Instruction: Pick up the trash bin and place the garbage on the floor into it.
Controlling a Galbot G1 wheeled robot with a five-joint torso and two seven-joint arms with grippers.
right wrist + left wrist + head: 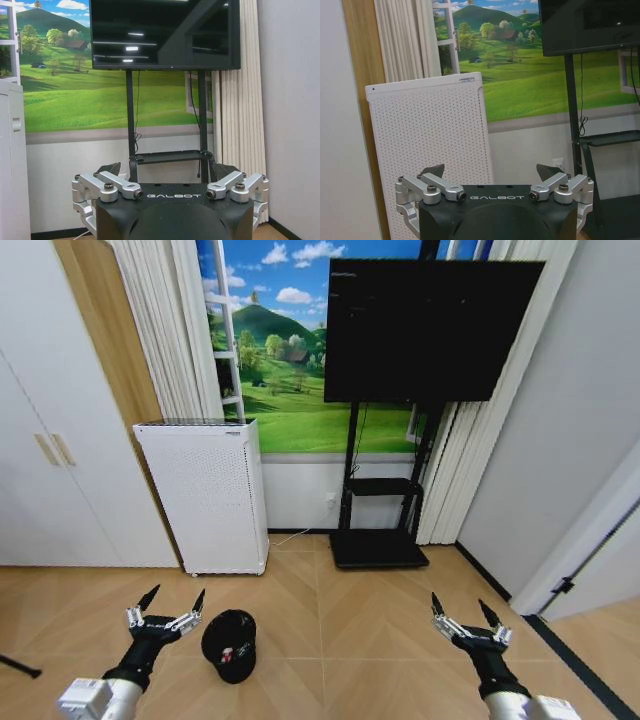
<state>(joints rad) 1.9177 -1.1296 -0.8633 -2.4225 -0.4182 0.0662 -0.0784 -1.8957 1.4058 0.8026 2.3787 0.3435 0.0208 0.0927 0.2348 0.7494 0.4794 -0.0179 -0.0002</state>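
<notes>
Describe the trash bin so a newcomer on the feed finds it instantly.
Find the tall white perforated appliance by the curtain. On the wood floor in front of it, just beside the left gripper, stands the trash bin. It is small, round and black, with red-and-white scraps visible inside.

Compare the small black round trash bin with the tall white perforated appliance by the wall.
The small black round trash bin is low, dark and open-topped, with something red-and-white inside; the tall white perforated appliance is boxy, pale and closed on top. The bin stands out on the open floor beside the left claw; the appliance stands back against the wall by the curtain. Both stand upright on the wooden floor.
</notes>
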